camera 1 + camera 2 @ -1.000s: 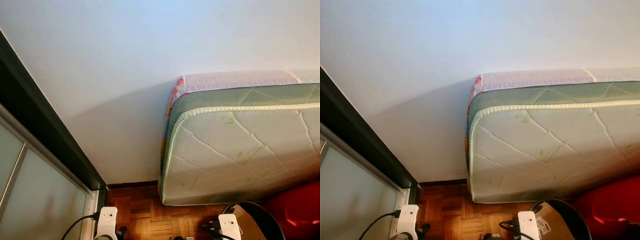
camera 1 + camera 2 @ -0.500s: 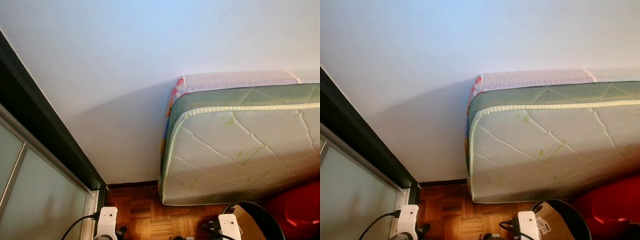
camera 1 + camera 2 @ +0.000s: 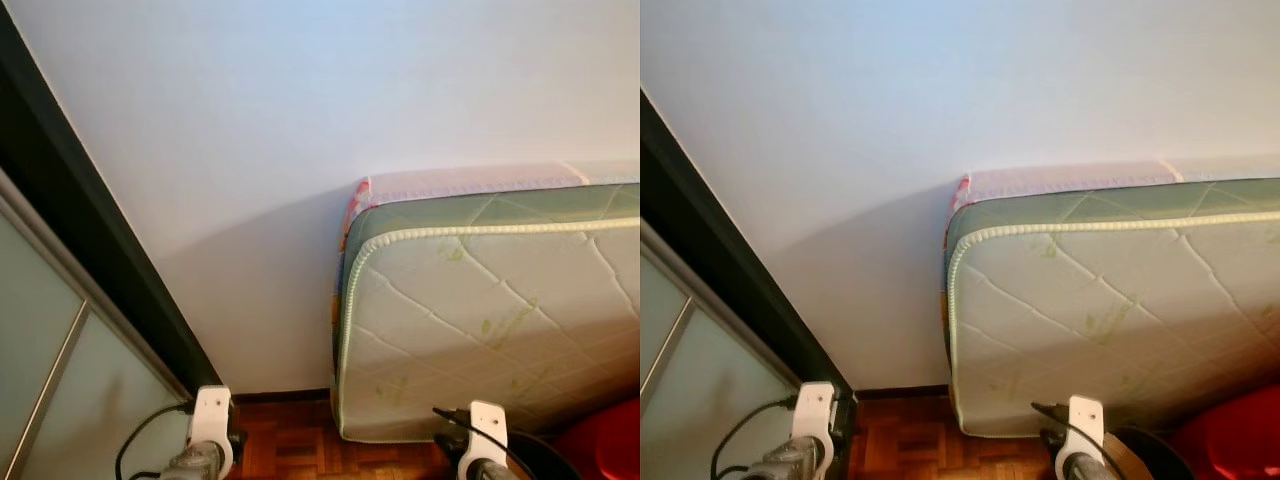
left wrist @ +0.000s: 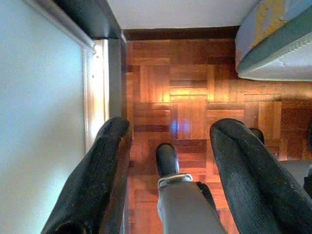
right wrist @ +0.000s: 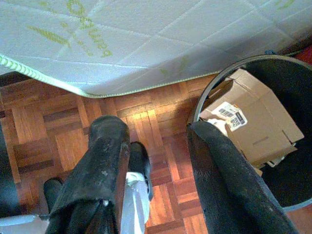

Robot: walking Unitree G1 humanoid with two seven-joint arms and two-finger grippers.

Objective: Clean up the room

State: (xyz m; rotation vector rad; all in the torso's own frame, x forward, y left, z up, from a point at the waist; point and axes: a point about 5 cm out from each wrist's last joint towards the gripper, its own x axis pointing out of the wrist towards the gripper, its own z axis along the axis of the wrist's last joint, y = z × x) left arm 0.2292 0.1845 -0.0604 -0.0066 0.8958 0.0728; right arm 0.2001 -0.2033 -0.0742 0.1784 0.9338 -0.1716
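1. The right claw (image 5: 156, 170) hangs released and empty over the parquet floor (image 5: 63, 126), just beside the black bin (image 5: 292, 204) holding a cardboard box (image 5: 253, 126).
2. The left claw (image 4: 168, 165) is likewise spread and empty, near the sliding door frame (image 4: 109, 58).
3. A mattress (image 3: 500, 310) leans against the wall (image 3: 300, 100); something red (image 3: 615, 455) sits beside the bin.
4. Risk, as I judge it: with the head camera aimed mostly at the wall, a turn could swing an arm into the bin or mattress.
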